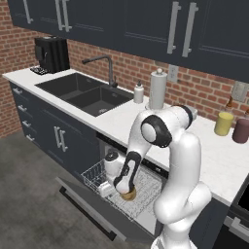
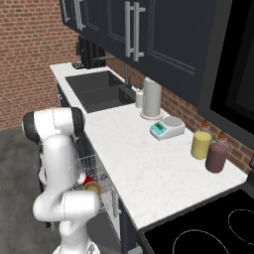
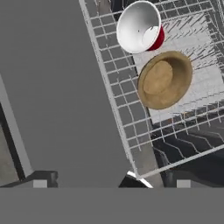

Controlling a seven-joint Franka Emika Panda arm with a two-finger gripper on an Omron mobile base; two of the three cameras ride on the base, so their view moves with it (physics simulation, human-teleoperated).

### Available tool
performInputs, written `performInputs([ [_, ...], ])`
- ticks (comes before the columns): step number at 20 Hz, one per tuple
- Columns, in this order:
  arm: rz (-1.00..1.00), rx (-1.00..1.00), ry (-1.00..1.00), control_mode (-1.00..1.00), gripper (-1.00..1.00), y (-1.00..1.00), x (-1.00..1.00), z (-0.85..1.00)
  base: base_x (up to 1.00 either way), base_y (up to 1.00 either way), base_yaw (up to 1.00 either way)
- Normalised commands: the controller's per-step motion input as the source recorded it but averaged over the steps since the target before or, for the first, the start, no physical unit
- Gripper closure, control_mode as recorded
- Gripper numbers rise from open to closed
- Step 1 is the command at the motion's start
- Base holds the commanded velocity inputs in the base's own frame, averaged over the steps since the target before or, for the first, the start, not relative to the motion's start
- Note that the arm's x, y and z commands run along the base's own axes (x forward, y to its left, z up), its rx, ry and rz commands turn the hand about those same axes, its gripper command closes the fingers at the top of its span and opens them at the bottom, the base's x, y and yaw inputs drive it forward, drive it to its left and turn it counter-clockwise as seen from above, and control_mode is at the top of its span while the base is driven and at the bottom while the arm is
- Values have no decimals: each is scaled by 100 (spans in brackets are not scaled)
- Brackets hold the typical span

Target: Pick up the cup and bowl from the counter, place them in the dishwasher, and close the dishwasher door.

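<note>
Now both dishes sit in the pulled-out wire rack (image 3: 131,131) of the dishwasher (image 1: 146,194): the red cup (image 3: 142,27) lies tilted with its white inside showing, and the wooden bowl (image 3: 165,79) rests just beside it, mouth up. The gripper (image 1: 121,187) hangs low over the rack near the bowl, and you cannot tell how its fingers stand, though nothing appears held between them. What is left, as far as you can judge, is the dishwasher door (image 3: 52,87), which lies dropped flat in front of the rack. Lift the hand clear of the rack wires first. Then see that the rack is pushed in, come under the door's outer edge and swing it up evenly, pressing near the middle so it does not twist.
</note>
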Motion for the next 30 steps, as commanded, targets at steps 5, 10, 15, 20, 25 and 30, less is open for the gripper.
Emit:
performInputs([
  [5, -5, 8, -1, -100, -100, 29, -50, 100, 0, 0, 0],
  [10, -2, 0, 0, -100, -100, 49, -36, 100, 0, 0, 0],
  [15, 0, -3, 0, -100, -100, 55, -31, 100, 0, 0, 0],
  [20, 0, -16, 12, -100, -100, 51, -41, 64, 0, 0, 0],
  [25, 0, -30, 6, -100, -100, 64, -15, 0, 0, 0, 0],
  [30, 0, -27, 0, -100, -100, 64, 0, -1, 0, 0, 0],
])
